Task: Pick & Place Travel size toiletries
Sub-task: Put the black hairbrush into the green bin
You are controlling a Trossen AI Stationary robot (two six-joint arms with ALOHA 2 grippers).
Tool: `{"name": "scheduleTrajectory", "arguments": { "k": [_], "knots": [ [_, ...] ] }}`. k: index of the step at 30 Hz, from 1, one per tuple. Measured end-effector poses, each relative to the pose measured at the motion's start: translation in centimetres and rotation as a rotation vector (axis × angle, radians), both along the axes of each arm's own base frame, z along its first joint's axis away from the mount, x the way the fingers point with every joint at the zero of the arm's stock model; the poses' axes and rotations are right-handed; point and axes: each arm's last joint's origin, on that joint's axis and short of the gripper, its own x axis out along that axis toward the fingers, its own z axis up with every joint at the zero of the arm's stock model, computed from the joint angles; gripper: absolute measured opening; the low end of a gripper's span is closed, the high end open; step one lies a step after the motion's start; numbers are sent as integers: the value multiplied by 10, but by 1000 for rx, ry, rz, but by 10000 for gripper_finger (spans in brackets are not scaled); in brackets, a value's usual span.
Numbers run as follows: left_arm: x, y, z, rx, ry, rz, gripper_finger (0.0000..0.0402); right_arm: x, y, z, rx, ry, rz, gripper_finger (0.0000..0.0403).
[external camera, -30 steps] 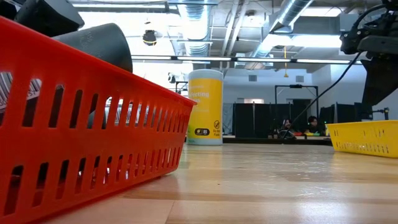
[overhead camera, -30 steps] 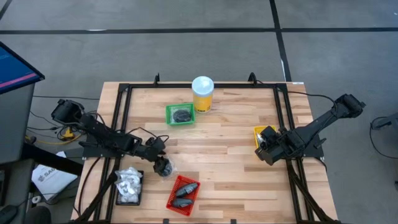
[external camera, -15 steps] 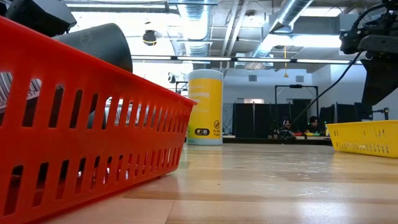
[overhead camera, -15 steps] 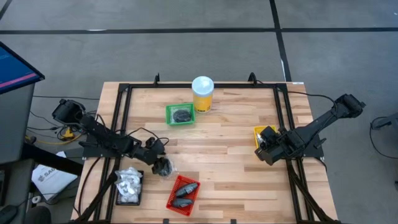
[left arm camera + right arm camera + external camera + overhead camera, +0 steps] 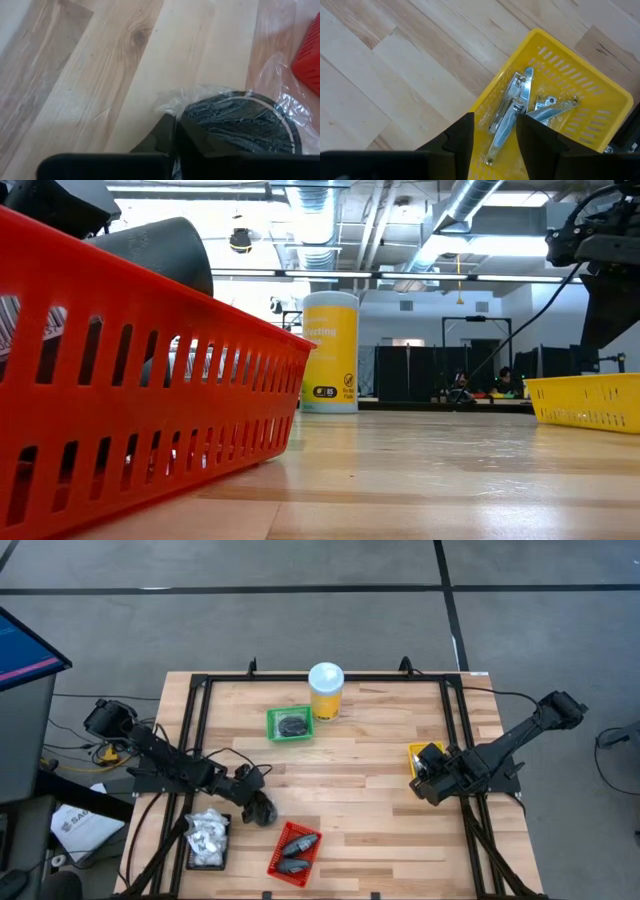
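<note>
Here the left claw (image 5: 262,808) holds a dark round puck (image 5: 240,122) in clear crinkly wrap, pinched between its fingers (image 5: 167,137) over the table (image 5: 360,790). The red tray (image 5: 293,851) lies just beyond it. The right claw (image 5: 492,132) stands narrowly open over the yellow tray (image 5: 600,95), with silvery clippers (image 5: 509,114) just ahead. The yellow jar's (image 5: 330,352) print is unreadable.

Floor: grey concrete (image 5: 300,620) around the table, crossed by dark lines (image 5: 455,620)
Table: light wooden planks (image 5: 360,780); black frame rails (image 5: 200,720) along its edges
Ceiling: exposed silver ducts (image 5: 455,210) and pipes; bright overhead lights
Far wall: dark panels (image 5: 405,375); people seated far right
Left side: blue screen (image 5: 25,645); cables on floor
</note>
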Motion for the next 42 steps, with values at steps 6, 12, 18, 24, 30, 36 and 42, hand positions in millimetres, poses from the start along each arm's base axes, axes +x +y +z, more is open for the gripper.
{"name": "scheduleTrajectory", "arguments": {
  "k": [6, 12, 18, 24, 30, 36, 42],
  "knots": [
    [-2, 1, 5, -6, -18, -2, 1, 0, 0, 0, 0, 0, 0, 135],
    [-4, 4, 14, 26, -70, 31, 0, 0, 0, 0, 1, -1, 0, 133],
    [-3, 10, 27, 45, -168, 95, 0, 0, 0, 0, 1, -2, -1, 134],
    [0, 20, 37, 45, -235, 172, 0, 0, 0, 0, 1, -2, 0, 132],
    [1, 33, 48, 50, -314, 286, 1, 0, 0, 0, 2, -3, 0, 136],
    [0, 44, 59, 80, -393, 385, 1, 1, 0, 0, 4, -6, -1, 137],
    [1, 58, 65, 116, -441, 495, 1, 0, 0, 0, 4, -6, 0, 139]
  ]
}}
